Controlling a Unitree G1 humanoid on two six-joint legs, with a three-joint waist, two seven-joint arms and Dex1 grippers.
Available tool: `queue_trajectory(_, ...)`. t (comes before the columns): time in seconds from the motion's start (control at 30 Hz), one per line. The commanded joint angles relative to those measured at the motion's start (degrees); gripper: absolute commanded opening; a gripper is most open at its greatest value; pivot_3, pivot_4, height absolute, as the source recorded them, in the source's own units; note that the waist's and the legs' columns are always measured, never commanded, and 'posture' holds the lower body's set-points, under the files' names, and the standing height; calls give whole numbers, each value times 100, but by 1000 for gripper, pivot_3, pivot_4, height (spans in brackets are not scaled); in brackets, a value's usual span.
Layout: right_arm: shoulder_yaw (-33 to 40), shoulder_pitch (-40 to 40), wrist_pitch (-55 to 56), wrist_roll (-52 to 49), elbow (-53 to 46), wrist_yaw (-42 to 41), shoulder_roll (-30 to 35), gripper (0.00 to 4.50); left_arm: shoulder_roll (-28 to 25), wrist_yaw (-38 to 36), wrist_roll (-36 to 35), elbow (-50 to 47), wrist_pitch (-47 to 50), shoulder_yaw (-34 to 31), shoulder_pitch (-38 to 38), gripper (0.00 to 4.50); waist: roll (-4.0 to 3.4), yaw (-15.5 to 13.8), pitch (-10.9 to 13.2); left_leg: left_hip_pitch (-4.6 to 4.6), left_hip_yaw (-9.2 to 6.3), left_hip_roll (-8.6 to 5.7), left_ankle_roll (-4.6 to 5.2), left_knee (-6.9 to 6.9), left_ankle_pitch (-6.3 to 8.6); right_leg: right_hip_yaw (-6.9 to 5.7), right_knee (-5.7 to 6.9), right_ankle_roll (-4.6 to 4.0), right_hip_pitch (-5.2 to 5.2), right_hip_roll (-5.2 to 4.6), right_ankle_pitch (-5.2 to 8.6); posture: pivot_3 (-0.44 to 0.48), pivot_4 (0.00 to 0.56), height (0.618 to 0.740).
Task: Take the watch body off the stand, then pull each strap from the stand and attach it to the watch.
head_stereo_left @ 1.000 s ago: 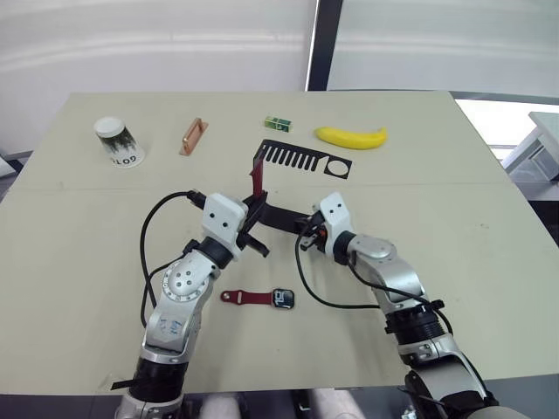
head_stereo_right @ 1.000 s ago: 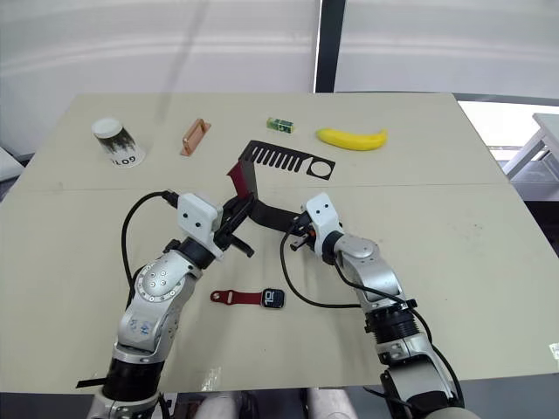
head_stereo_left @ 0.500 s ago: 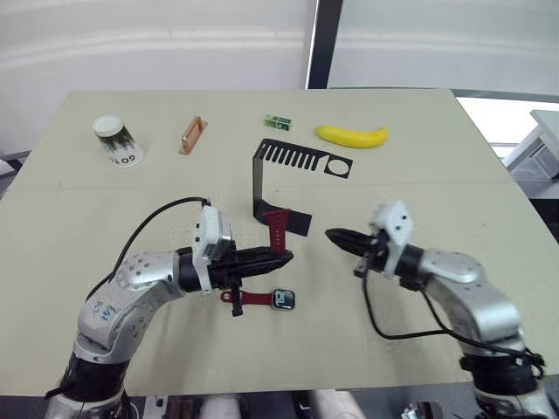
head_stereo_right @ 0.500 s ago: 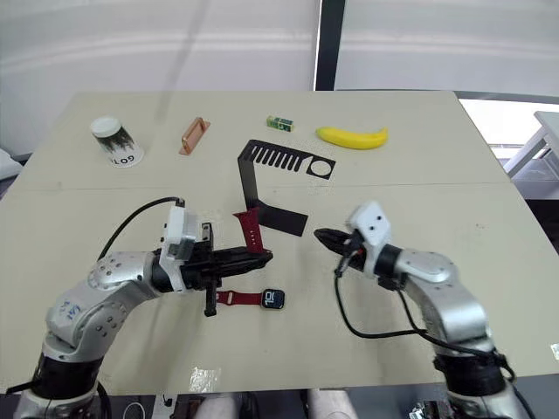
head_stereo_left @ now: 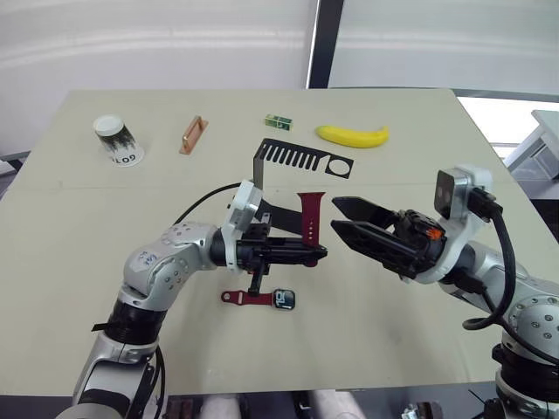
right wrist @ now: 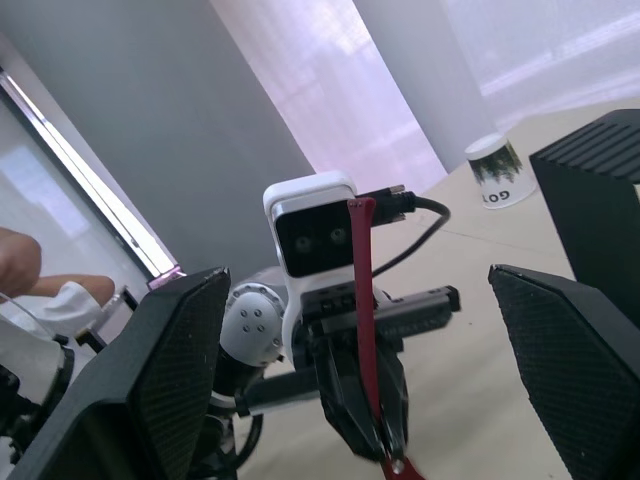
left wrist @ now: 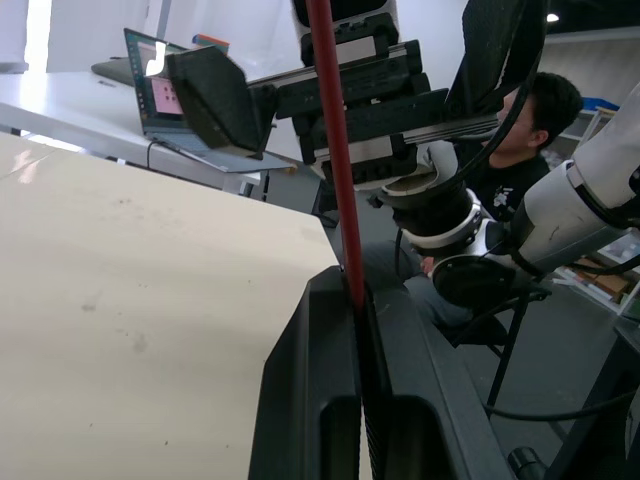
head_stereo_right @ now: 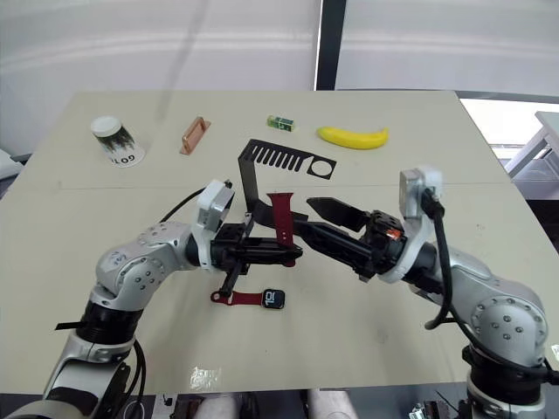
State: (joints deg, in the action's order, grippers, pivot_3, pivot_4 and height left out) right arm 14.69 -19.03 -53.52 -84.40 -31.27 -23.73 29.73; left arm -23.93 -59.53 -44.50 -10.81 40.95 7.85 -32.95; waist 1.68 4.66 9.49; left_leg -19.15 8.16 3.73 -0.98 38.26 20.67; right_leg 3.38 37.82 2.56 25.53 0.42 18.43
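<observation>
Watch body (head_stereo_left: 284, 299) lies flat on the surface (head_stereo_left: 105, 236) with one maroon strap (head_stereo_left: 245, 297) joined to its left end. The second strap (head_stereo_left: 310, 216) stands upright above the surface, its lower end pinched between the left fingers (head_stereo_left: 307, 253), which are pressed together on it. Just to its right, the right fingers (head_stereo_left: 349, 218) are spread wide and point at the strap without touching it. Behind them the black stand (head_stereo_left: 259, 177) sits upright on the surface. Farther back lie a banana (head_stereo_left: 352, 136), a small green box (head_stereo_left: 278, 122), a copper-coloured handle (head_stereo_left: 192, 135) and a paper cup (head_stereo_left: 117, 141).
</observation>
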Motion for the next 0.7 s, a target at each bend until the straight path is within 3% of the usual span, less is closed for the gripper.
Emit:
queue_trajectory(0.03, -243, -177, 170, -42, -156, 585, -22, 4472, 65, -89, 26, -41, -53, 25, -66, 0, 0, 10, 0, 0, 1, 0, 0, 0, 0, 0, 0, 0, 2, 0, 0, 0, 150, 740)
queue_trajectory(0.33, -527, -442, 264, 15, -131, 886, 134, 4472, 148, -79, 79, -59, -77, 33, -55, 0, 0, -6, 0, -2, 0, 1, 0, 2, 0, 0, 0, 0, 2, -2, 0, 0, 150, 740)
queue_trajectory(0.43, -617, -502, 285, 70, -143, 805, 183, 3737, 161, -71, 98, -67, -77, 28, -60, 0, 0, 0, 0, -2, 0, 1, 0, 2, 0, 0, 0, 0, 2, -2, 0, 0, 150, 740)
queue_trajectory(0.5, -653, -526, 330, 67, -151, 797, 157, 2826, 171, -66, 107, -72, -74, 21, -61, 0, 0, -5, 0, -2, 0, 1, 0, 2, 0, 0, 0, 0, 2, -2, 0, 0, 150, 740)
queue_trajectory(0.7, -703, -520, 476, 112, -195, 776, 84, 2826, 232, 5, 39, -82, -8, -30, -68, 0, 0, -8, 0, -3, -1, 1, 0, 2, 0, 0, -1, 0, 2, -3, 0, 0, 150, 740)
